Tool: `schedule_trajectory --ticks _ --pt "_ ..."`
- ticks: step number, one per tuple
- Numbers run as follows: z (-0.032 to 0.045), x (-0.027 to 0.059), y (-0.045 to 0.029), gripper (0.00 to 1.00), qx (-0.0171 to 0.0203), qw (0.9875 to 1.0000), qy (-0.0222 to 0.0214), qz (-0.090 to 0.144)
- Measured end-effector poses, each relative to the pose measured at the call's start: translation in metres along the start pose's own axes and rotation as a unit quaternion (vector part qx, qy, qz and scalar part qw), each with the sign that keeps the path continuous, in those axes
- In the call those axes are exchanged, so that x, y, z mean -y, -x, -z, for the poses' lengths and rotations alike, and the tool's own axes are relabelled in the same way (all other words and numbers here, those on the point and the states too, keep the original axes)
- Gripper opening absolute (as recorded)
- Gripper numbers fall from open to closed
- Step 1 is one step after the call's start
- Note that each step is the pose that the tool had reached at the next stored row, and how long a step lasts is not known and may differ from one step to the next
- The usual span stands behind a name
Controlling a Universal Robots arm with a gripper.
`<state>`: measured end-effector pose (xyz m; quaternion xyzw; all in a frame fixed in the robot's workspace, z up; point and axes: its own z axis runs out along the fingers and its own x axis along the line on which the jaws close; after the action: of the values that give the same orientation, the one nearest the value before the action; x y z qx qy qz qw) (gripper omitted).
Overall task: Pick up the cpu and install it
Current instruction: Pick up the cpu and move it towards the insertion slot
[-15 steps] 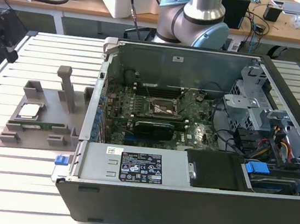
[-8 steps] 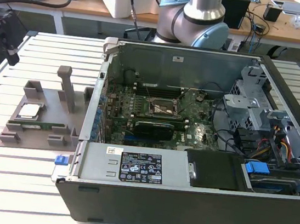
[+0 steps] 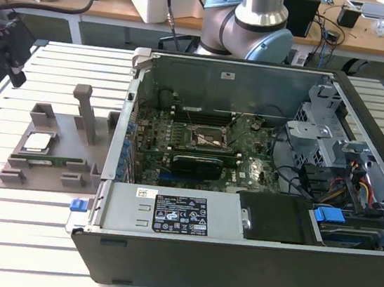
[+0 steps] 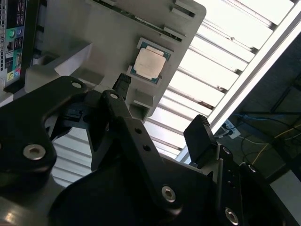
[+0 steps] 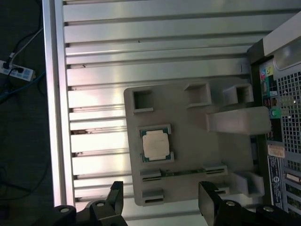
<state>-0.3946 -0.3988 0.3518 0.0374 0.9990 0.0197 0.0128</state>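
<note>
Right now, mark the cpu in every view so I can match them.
Exterior view: cpu on the grey tray, at the exterior view's left of the computer case.
First wrist view: cpu in the tray's square recess.
Second wrist view: cpu, same recess.
Shared landmark: the grey tray.

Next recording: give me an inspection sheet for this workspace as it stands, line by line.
Surface: slatted metal table carrying an open computer case and a grey fixture tray.
Job's things: cpu lies flat in its pocket on the tray, not gripped; motherboard socket sits inside the case.
Clutter: nothing seen.
Grippers: gripper open and empty, above the tray, apart from the cpu.
Cables: coloured wire bundle inside the case; power strip with leads on the floor beside the table.
Surroundings: desks behind the table; the arm rises behind the case.
</note>
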Motion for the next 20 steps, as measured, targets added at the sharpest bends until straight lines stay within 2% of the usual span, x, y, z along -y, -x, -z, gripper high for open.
schedule_trajectory --ticks 20 --pt "-0.0141 0.0005 0.0004 0.73 0.0 1.0 0.0 0.0"
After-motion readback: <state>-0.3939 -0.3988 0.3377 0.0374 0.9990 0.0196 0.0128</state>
